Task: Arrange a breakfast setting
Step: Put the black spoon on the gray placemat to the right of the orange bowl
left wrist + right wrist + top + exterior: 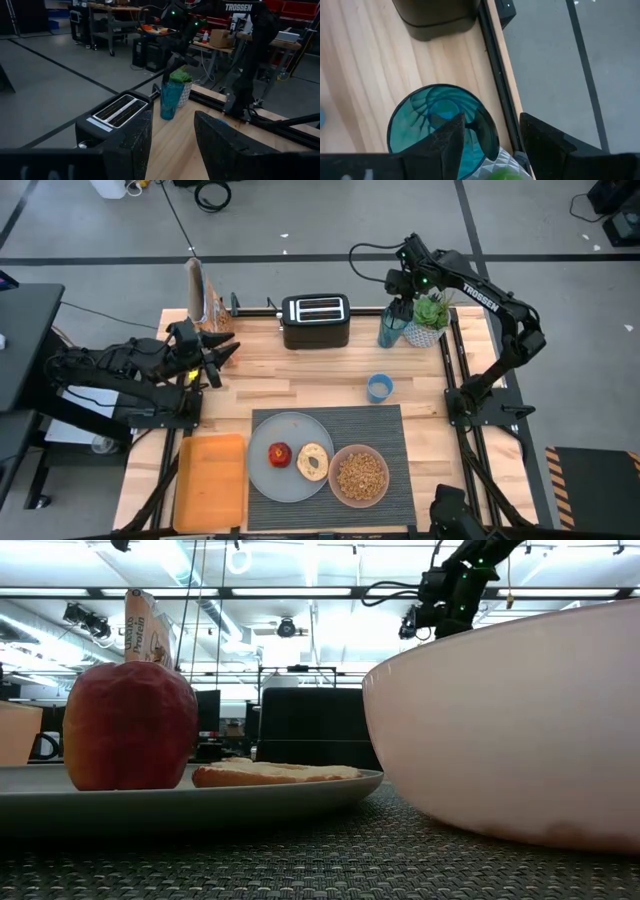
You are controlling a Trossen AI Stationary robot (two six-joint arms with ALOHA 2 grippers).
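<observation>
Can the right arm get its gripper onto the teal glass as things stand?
Probably yes. The right gripper hangs open directly over the teal glass, one finger inside the rim, one outside. The potted plant crowds one side, but nothing blocks a straight descent.

Overhead, table-level, two wrist views; shared toaster (315,320).

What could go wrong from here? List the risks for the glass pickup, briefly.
1. The right gripper straddles the rim of the tall teal glass, one finger inside. A pinch this high may tip it into the potted plant right beside it.
2. The mat is nearly filled by the plate and bowl, so a set-down could knock them. The small blue cup stands just off its back edge.
The left gripper waits open at the table's left rear.
</observation>
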